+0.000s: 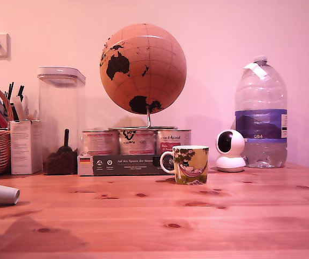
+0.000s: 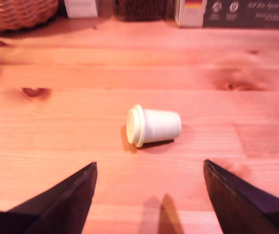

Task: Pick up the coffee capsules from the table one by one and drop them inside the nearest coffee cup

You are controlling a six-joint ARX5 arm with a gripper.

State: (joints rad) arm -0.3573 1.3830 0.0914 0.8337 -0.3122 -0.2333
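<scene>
Pale capsule (image 2: 153, 126) lies tipped on the pine bench (image 2: 81, 63); the pincer (image 2: 149, 195) hovers spread wide to straddle it, the cup (image 1: 189, 164) well right in the exterior view.

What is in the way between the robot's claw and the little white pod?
Nothing visible. The open black gripper faces the small pale tapered capsule, which lies on its side on the bare pine wooden table between them.
</scene>
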